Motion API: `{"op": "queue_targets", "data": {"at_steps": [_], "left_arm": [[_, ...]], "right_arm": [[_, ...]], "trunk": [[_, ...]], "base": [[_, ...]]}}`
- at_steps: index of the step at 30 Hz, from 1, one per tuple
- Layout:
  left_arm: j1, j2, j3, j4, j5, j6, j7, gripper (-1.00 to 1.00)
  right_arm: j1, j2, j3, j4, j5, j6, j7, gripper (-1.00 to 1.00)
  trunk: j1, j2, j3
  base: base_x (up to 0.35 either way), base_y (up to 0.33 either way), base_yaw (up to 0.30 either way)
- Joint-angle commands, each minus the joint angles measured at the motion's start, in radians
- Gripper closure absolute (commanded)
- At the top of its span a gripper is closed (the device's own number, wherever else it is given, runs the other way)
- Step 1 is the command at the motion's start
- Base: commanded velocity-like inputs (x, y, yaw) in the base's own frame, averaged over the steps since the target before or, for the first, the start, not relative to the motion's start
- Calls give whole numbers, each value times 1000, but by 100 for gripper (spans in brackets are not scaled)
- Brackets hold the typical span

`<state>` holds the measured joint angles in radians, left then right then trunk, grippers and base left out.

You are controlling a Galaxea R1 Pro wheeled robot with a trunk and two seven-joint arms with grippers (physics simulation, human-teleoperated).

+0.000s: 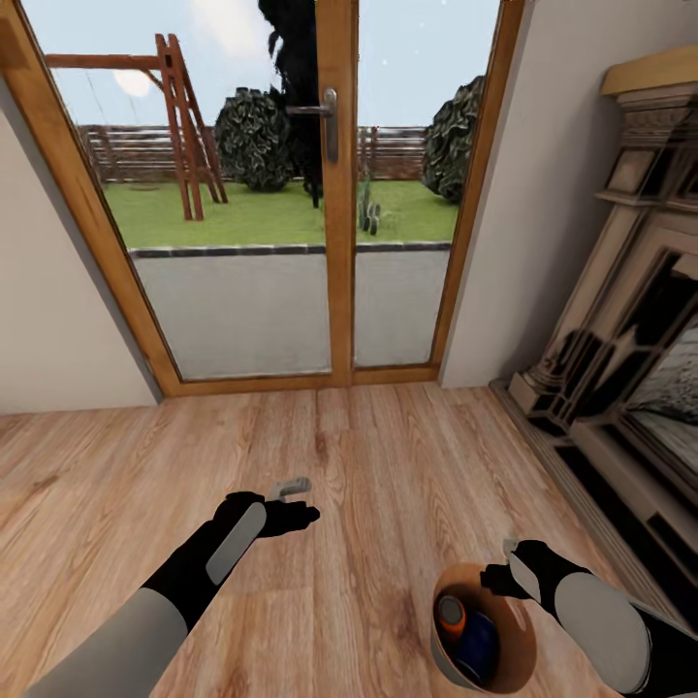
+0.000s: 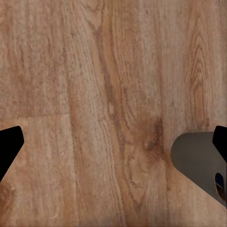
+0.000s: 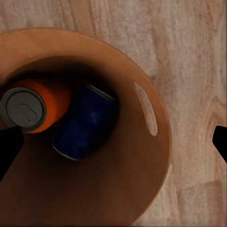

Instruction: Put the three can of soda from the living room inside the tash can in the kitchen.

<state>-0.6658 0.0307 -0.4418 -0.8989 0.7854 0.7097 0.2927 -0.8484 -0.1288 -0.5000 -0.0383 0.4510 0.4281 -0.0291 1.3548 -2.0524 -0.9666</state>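
Observation:
The pale grey trash can (image 1: 524, 648), orange-brown inside, is on the wood floor at the lower right. Inside it lie an orange soda can (image 1: 451, 613) and a dark blue soda can (image 1: 477, 644). The right wrist view looks straight down into the bin (image 3: 120, 189) at the orange can (image 3: 34, 109) and the blue can (image 3: 84, 124). My right gripper (image 1: 504, 564) hovers over the bin's far rim, open, holding nothing. My left gripper (image 1: 299, 499) is open and empty above bare floor, left of the bin. The bin's grey outside (image 2: 197, 160) also shows in the left wrist view.
Wood-framed glass doors (image 1: 334, 194) stand ahead, with a garden behind them. A pale beige fireplace surround (image 1: 620, 368) runs along the right side. Pale walls flank the doors. Light plank floor (image 1: 194, 446) spreads between me and the doors.

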Motion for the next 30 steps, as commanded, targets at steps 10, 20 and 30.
{"op": "queue_targets", "data": {"at_steps": [10, 20, 30], "left_arm": [[0, 1, 0, 0, 0, -1, 0, -100], [0, 0, 0, 0, 0, -1, 0, -100], [0, 0, 0, 2, 0, -1, 0, -100]], "right_arm": [[0, 1, 0, -2, -3, -2, 1, -100], [8, 3, -2, -3, -4, -20, 1, -100], [27, 5, -3, 1, -6, -115, 1, -100]], "trunk": [[-38, 70, 31], [-77, 140, 63], [-115, 210, 94]], "base": [[0, 0, 0], [0, 0, 0], [0, 0, 0]]}}
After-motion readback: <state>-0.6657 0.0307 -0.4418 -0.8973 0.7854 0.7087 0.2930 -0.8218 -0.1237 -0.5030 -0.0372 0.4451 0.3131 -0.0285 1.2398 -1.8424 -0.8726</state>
